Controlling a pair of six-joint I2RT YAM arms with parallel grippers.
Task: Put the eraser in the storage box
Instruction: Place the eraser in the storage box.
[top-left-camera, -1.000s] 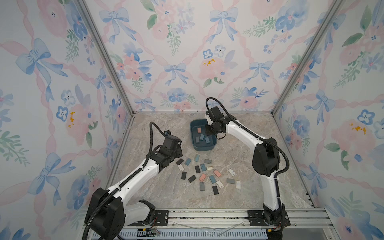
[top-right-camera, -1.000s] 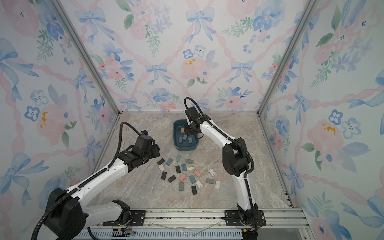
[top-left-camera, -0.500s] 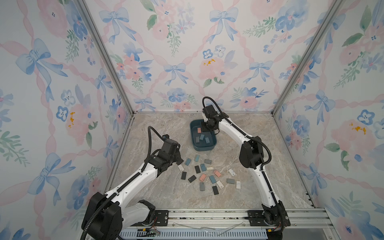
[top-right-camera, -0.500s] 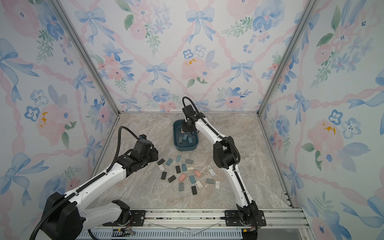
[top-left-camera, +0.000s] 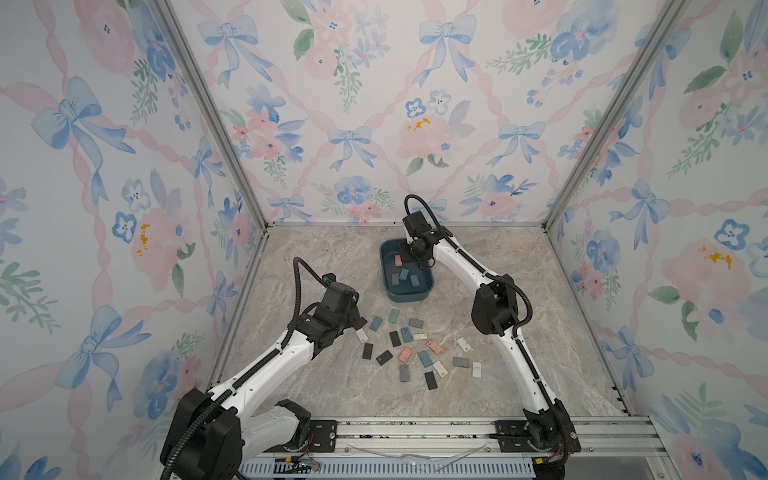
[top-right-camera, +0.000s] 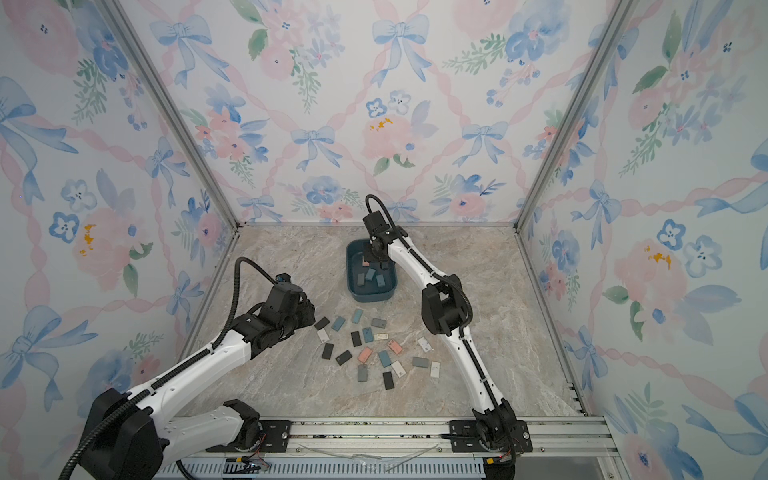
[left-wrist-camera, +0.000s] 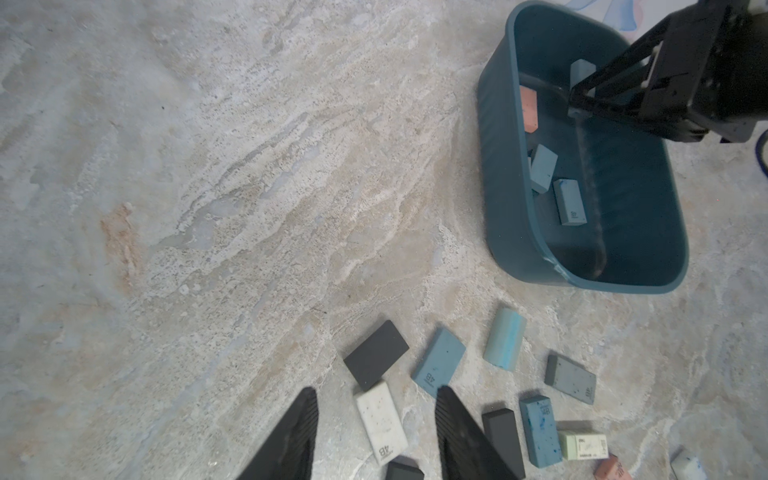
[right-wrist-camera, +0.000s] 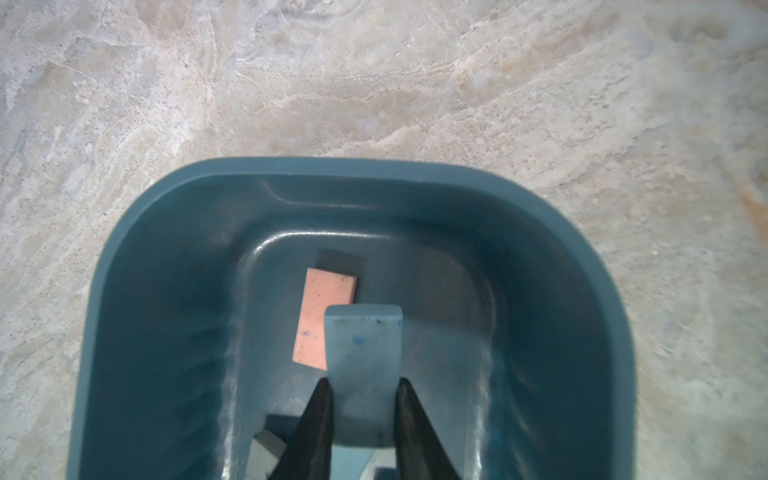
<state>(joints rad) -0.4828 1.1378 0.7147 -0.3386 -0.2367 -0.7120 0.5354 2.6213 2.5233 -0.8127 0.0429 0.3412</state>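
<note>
The pale blue rubber block eraser is pinched across its narrow width by the right gripper. It hangs over the far end of the dark teal plastic storage box, not yet released. It looks light, firm with slight give, and grippy rather than slippery, so its two long sides are the place to hold. Four more erasers lie in the one box. I count nineteen loose erasers nearer on the marbled tabletop. The left gripper hovers part open and empty, well above the tabletop.
</note>
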